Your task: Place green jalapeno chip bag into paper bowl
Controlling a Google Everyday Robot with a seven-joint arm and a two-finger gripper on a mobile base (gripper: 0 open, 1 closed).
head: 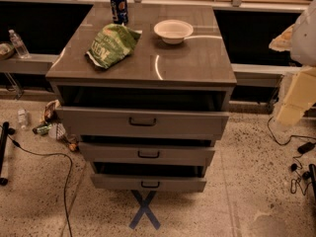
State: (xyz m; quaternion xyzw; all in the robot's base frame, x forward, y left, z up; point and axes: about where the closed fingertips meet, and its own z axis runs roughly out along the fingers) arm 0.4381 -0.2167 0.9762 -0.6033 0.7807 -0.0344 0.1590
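The green jalapeno chip bag [111, 44] lies flat and wrinkled on the left part of the grey cabinet top [192, 63]. The white paper bowl [173, 30] stands empty to its right, toward the back of the top, a short gap away from the bag. A pale part of my arm [302, 58] shows at the right edge of the view, beside the cabinet and well apart from both. My gripper itself is in view.
A blue soda can [119, 7] stands upright at the back, just behind the bag. The cabinet's three drawers [143, 122] are pulled partly open. Bottles and litter [47, 125] lie on the floor at left; cables [296, 147] lie at right.
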